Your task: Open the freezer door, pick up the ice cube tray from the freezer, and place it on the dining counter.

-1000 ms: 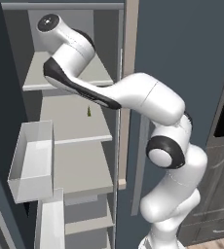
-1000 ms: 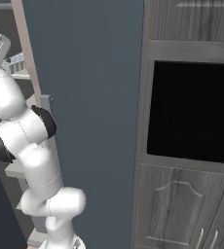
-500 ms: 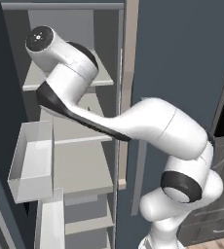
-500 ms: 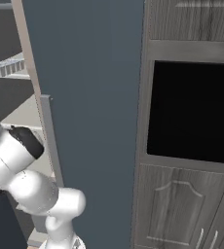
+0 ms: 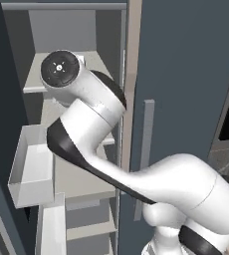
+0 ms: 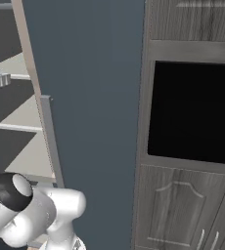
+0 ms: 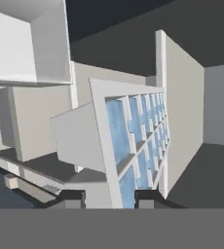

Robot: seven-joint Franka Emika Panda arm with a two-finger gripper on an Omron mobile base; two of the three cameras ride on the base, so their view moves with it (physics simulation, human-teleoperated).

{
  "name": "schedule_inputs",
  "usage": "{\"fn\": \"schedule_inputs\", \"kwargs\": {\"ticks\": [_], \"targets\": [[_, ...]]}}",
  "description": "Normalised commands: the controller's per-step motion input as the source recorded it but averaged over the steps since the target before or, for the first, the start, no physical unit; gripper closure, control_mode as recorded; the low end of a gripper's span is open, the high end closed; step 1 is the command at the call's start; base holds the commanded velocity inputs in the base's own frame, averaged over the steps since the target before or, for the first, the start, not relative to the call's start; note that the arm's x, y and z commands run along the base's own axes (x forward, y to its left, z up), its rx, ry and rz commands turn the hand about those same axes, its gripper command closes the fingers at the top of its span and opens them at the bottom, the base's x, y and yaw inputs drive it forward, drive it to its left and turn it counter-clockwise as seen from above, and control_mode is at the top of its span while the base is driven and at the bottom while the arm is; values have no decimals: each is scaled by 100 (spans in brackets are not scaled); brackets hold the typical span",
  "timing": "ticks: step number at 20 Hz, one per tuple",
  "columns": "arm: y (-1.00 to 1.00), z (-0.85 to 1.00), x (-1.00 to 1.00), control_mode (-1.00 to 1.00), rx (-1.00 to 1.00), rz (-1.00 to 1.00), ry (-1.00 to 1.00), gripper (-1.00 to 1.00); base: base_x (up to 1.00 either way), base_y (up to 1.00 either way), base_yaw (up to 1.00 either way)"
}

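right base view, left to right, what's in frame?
Freezer interior with grey shelves → grey vertical handle → plain slate-blue door → dark wood oven cabinet with its black opening.

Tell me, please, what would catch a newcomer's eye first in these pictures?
Probably the ice cube tray in the hand view, its pale blue cells close before the camera, with the gripper closed on its near rim. Next, in the left base view, the white arm reaching into the open freezer past the grey shelves. In the right base view, the black oven window stands out in the dark wood cabinet.
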Motion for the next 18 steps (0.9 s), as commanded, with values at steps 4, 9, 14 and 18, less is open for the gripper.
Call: {"fn": "schedule_inputs", "kwargs": {"ticks": [4,9,14,18], "targets": [[-63,0,-100,-100,1,7,-4,100,0,0,0],[-58,0,-100,-100,2,7,-3,100,0,0,0],[-52,15,-100,-100,0,7,-9,100,0,0,0],[-49,40,-100,-100,0,5,-12,100,0,0,0]]}}
